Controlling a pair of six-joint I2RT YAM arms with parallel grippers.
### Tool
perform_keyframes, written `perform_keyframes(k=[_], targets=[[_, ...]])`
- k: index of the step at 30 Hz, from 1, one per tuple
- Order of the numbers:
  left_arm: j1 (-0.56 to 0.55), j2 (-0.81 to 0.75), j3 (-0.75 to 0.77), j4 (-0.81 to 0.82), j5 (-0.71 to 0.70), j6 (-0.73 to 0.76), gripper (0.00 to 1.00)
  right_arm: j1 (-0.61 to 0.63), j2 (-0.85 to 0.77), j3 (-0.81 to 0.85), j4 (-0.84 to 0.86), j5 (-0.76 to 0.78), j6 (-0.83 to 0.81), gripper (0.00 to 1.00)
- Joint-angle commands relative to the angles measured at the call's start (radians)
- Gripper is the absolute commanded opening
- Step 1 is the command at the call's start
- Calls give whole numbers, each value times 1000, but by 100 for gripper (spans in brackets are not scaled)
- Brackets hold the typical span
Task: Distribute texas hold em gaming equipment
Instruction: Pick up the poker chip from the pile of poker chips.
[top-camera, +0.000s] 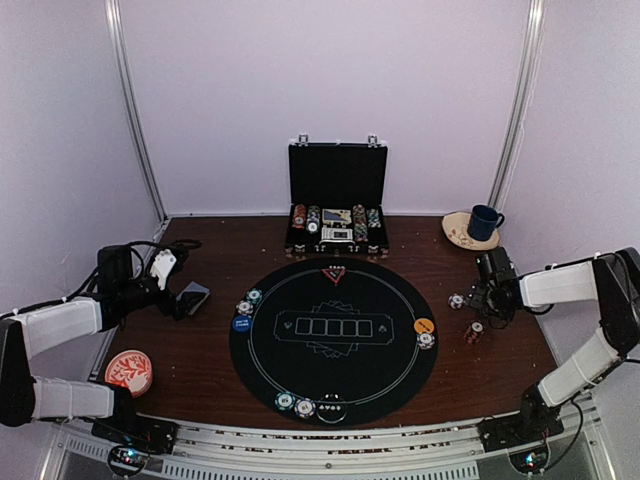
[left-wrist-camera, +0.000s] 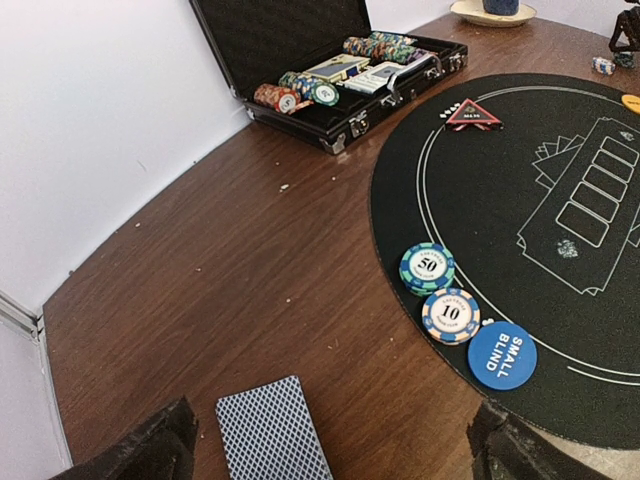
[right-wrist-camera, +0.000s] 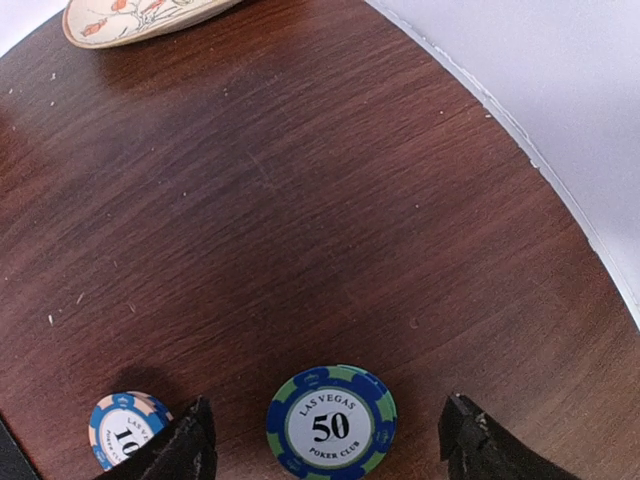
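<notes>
Top view
- Round black mat (top-camera: 300, 372) lies mid-table on brown wood. The red triangle marker (top-camera: 334, 273) sits at the mat's far edge, apex toward the arms.
- Small striped chips and button discs sit in clusters at the mat's left, right and near rims.
- Left gripper (top-camera: 180, 301) is high over the card deck (top-camera: 194, 296), off the mat's left edge.
- Right gripper (top-camera: 466, 299) is low over a lone chip on bare wood, right of the mat.

Left wrist view
- The card deck (left-wrist-camera: 272, 432) lies flat, back up, in a grey-blue lattice pattern. Its long axis runs away from the camera, leaning slightly left.
- The left gripper (left-wrist-camera: 330, 455) is spread wide. The deck is between its fingers (left-wrist-camera: 150, 445), nearer the left one, with nothing gripped.
- At the mat's rim is a row of teal 50 chip (left-wrist-camera: 427, 267), 10 chip (left-wrist-camera: 450, 315) and blue SMALL BLIND disc (left-wrist-camera: 502, 355).
- Black briefcase (left-wrist-camera: 300, 40) stands open beyond.

Right wrist view
- A green-blue 50 chip (right-wrist-camera: 331, 422) lies flat on wood with a white centre, lettering upright to the camera.
- The right gripper (right-wrist-camera: 330, 403) is parted. Its fingers (right-wrist-camera: 182, 445) stand either side of the chip, clear of its edge, holding nothing.
- Pale 10 chip (right-wrist-camera: 125, 428) lies just outside the left finger.
</notes>
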Motion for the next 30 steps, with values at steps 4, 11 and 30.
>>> perform_keyframes(k=[4, 11, 30], targets=[[-2, 4, 1, 42, 15, 10, 98, -13, 13, 15, 37, 9, 14, 74], [-2, -6, -4, 43, 14, 10, 98, -14, 38, 17, 46, -2, 11, 72], [-2, -10, -4, 43, 14, 10, 98, -14, 61, 14, 53, -10, 10, 65]])
